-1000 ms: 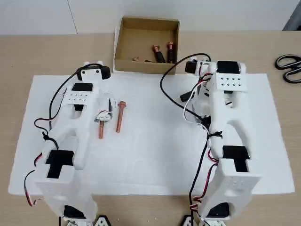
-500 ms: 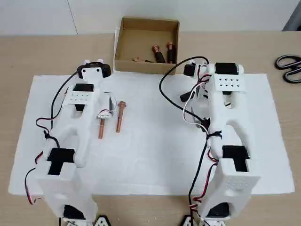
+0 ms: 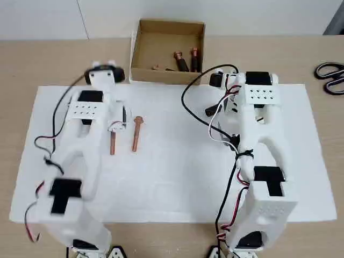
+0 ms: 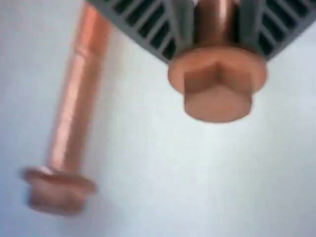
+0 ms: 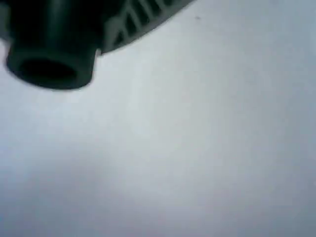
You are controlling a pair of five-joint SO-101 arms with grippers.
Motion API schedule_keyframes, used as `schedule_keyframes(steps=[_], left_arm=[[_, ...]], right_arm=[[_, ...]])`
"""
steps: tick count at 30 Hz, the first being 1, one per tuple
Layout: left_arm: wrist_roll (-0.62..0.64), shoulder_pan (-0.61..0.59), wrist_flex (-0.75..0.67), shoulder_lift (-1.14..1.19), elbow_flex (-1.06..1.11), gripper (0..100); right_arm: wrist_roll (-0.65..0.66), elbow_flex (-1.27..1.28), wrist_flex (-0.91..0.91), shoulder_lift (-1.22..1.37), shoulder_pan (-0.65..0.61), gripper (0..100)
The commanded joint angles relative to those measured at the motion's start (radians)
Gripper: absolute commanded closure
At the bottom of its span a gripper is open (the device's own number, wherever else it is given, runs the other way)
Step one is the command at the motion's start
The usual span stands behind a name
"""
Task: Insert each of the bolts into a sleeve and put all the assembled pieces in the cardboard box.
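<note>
Gripping bolt [image 4: 217, 86] (left claw [image 4: 215, 19]) and sleeve [image 5: 49, 69] (right claw [image 5: 64, 24]).

Robotics lab bench, wooden table [image 3: 37, 59], white mat [image 3: 177, 172], scissors [image 3: 329, 75]

No text, number, label or sign can be read. The walls of the open brown cardboard box [image 3: 161, 76] are plain, with no legible print.
</note>
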Motion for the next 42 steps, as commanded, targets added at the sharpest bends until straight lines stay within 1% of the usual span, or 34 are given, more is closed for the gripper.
schedule_keyframes(steps=[1,5,10,14,16,18,21,24,26,28,32,34,37,42], left_arm=[[0.000,-0.006,0.092,-0.213,-0.018,99],[0.000,-0.003,0.183,-0.384,-0.013,99],[-0.002,-0.002,0.244,-0.531,0.001,99],[0.002,0.000,0.242,-0.612,0.061,99],[0.006,0.000,0.213,-0.647,0.079,99],[0.064,0.000,0.181,-0.694,0.093,99],[0.158,0.014,0.078,-0.761,0.145,99],[0.195,0.080,-0.052,-0.818,0.248,99],[0.222,0.135,-0.143,-0.853,0.325,99],[0.253,0.181,-0.242,-0.890,0.387,99],[0.265,0.249,-0.460,-0.936,0.493,99],[0.265,0.285,-0.505,-0.947,0.524,99],[0.265,0.328,-0.545,-0.945,0.536,99],[0.267,0.385,-0.620,-0.945,0.538,99]], right_arm=[[0.009,-0.009,0.016,-0.082,-0.002,99.5],[0.009,-0.009,0.019,-0.189,-0.004,99.5],[0.009,-0.005,0.027,-0.467,-0.001,99.5],[0.008,-0.003,0.027,-0.734,-0.016,99.5],[0.009,0.011,0.024,-0.872,-0.033,99.5],[0.006,0.074,0.018,-0.997,-0.050,99.5],[0.008,0.242,0.013,-1.155,-0.064,99.5],[0.009,0.446,-0.051,-1.273,-0.064,99.5],[0.003,0.600,-0.159,-1.342,-0.065,99.5],[0.003,0.746,-0.305,-1.402,-0.070,99.5],[0.002,0.999,-0.572,-1.515,-0.070,99.5],[0.002,1.122,-0.664,-1.563,-0.070,99.5],[0.002,1.289,-0.742,-1.620,-0.070,99.5],[-0.012,1.444,-0.773,-1.722,-0.071,99.5]])
